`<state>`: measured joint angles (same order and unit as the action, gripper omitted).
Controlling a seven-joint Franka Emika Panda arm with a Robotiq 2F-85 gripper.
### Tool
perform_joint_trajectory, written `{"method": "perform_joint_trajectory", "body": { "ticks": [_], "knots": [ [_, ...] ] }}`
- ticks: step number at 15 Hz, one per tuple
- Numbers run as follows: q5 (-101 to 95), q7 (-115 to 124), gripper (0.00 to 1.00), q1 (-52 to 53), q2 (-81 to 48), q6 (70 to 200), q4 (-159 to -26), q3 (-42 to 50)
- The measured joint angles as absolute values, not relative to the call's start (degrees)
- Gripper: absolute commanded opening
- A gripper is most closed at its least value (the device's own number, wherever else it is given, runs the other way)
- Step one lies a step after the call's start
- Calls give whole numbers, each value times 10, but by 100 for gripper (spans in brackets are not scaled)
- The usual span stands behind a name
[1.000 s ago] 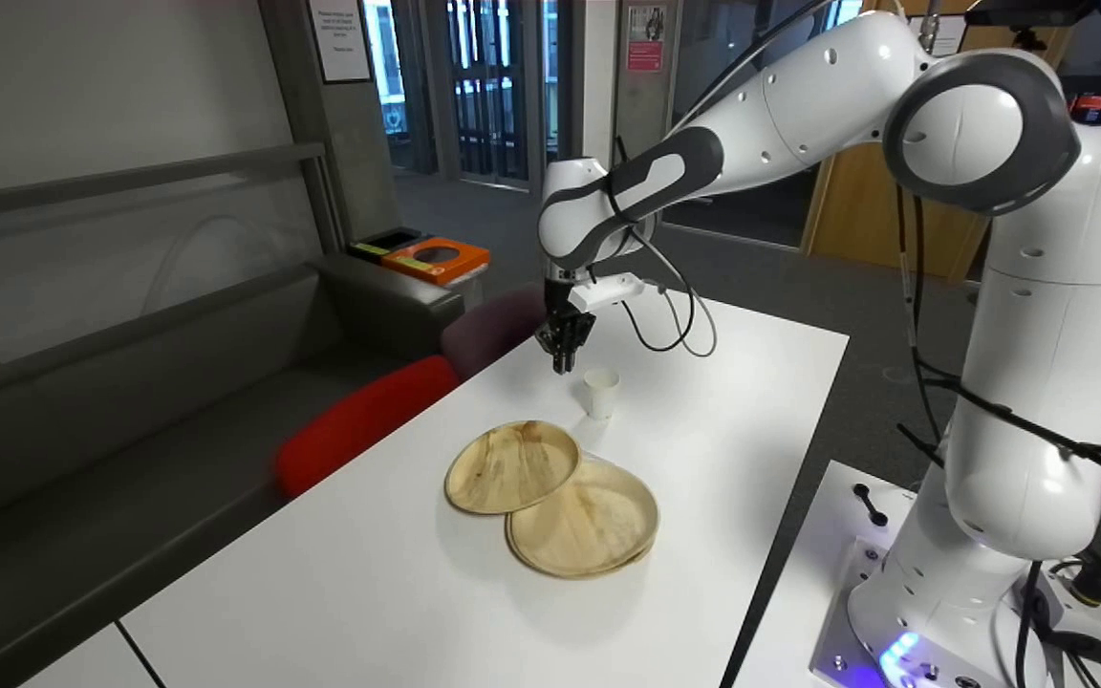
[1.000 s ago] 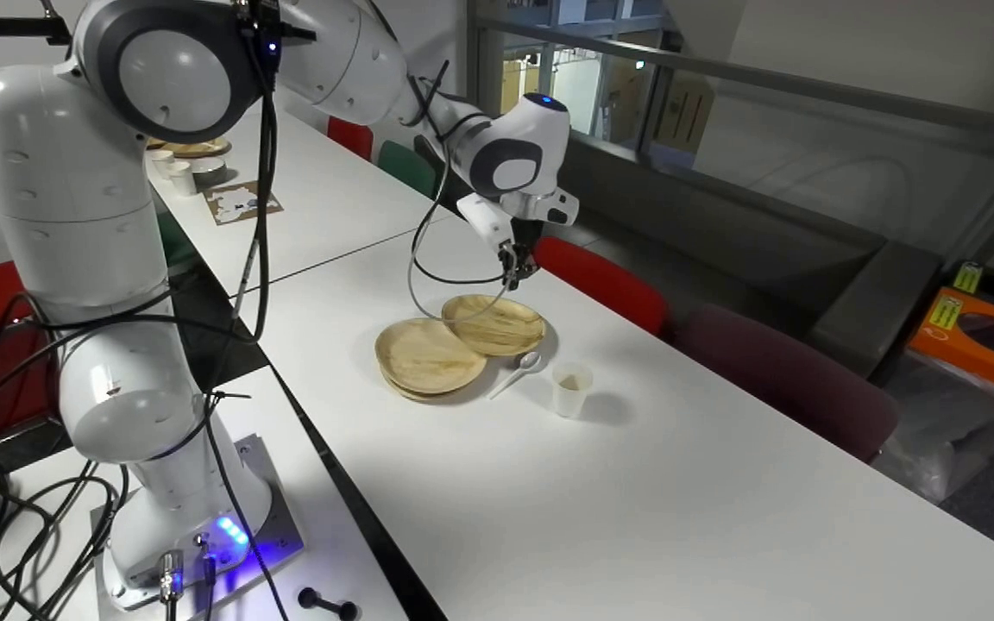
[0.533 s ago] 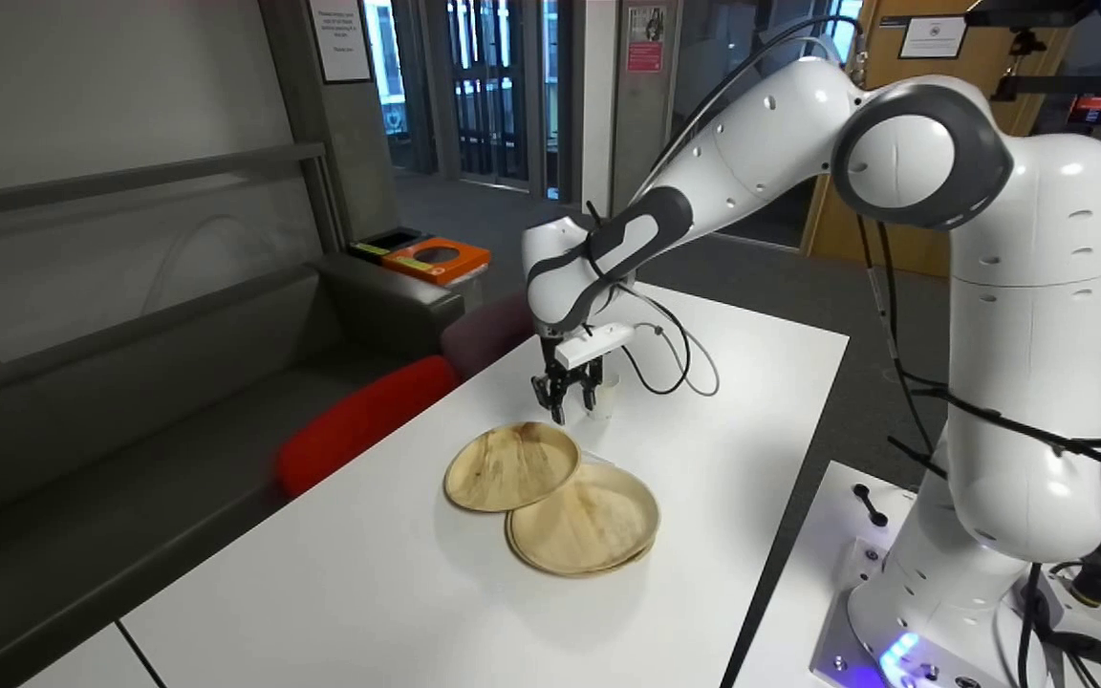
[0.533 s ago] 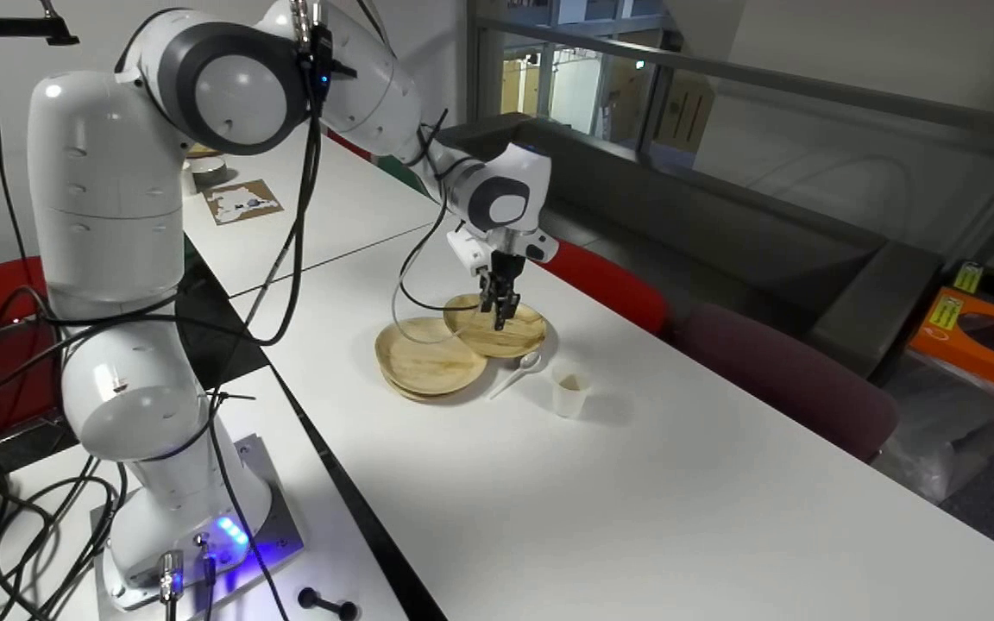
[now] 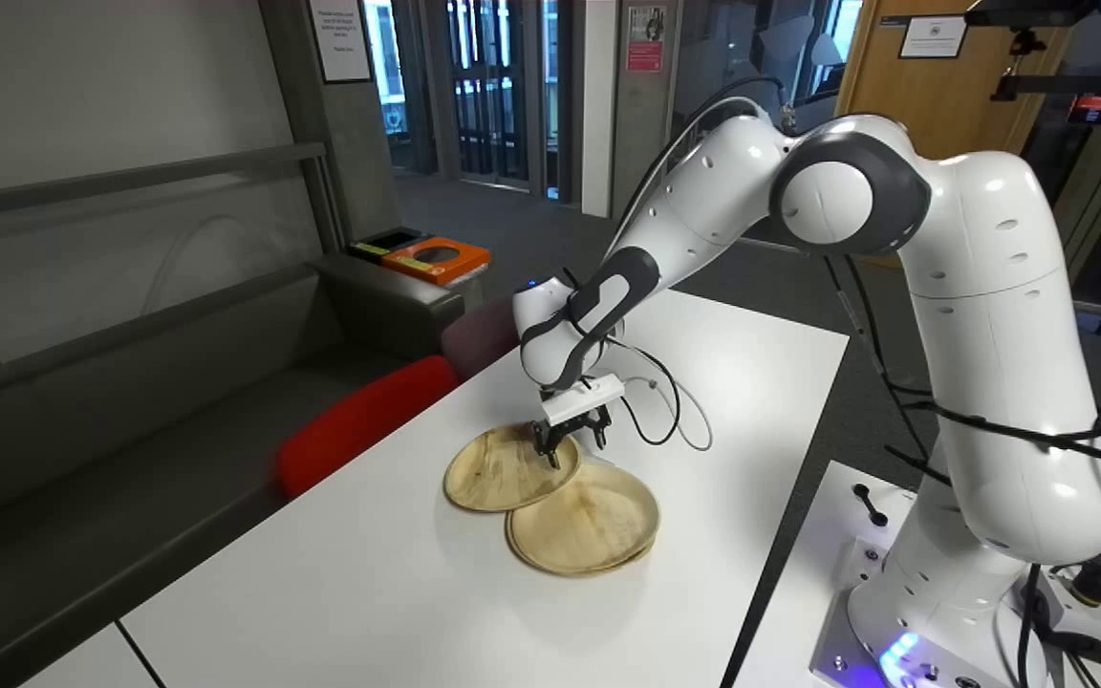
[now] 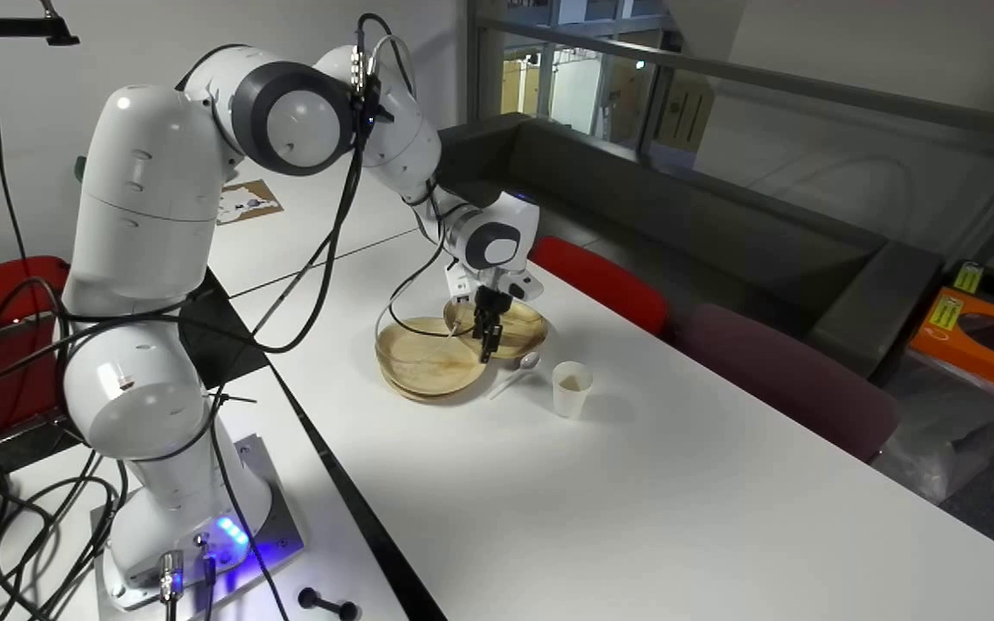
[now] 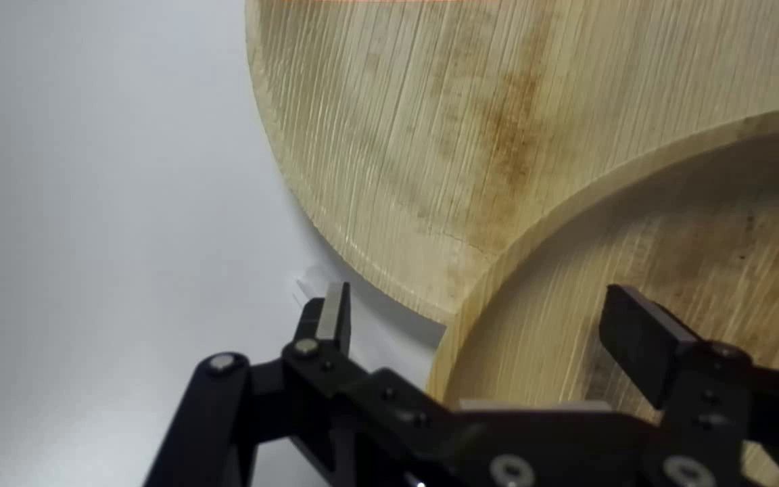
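Gripper spread wide, nothing gripped. In the wrist view the rim of the top plate crosses the gap: the inner finger over the hollow, the outer finger above the table. Touching the wood or just clear of it: cannot tell.

Handling, as I judge it: this straddle suits a pinch on the rim. Best to keep the rim well inside the gap, go down gently and squeeze without shoving sideways (the plate overlaps the lower plates and looks apt to slide). Outer finger wants care too; a spoon lies just beside the plates.

Pose: upper arm leans out toward the table, elbow bent high, forearm sloping down to the wrist, fingers pointing down. A dark cable hangs in a loop by the wrist; I would watch its slack near the plates.

Farther out: white cup upright near the spoon, red chair at the table's edge, dark sofa beyond.
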<state>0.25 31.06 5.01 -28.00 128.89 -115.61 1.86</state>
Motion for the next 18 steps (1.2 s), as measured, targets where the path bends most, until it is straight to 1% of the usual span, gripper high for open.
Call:
{"method": "perform_joint_trajectory", "body": {
  "ticks": [4,5,6,7,12,13,16,18],
  "knots": [
    [5,359,99,53,-292,1315,-1156,27],
    [7,372,74,53,-294,1322,-1156,28],
    [9,385,74,54,-296,1330,-1156,29],
    [12,397,69,54,-298,1339,-1156,29],
    [38,443,32,54,-309,1392,-1156,30],
    [41,449,23,54,-310,1400,-1156,30],
    [52,463,1,54,-311,1415,-1155,30],
    [56,468,3,54,-311,1427,-1155,30]
  ]
}}
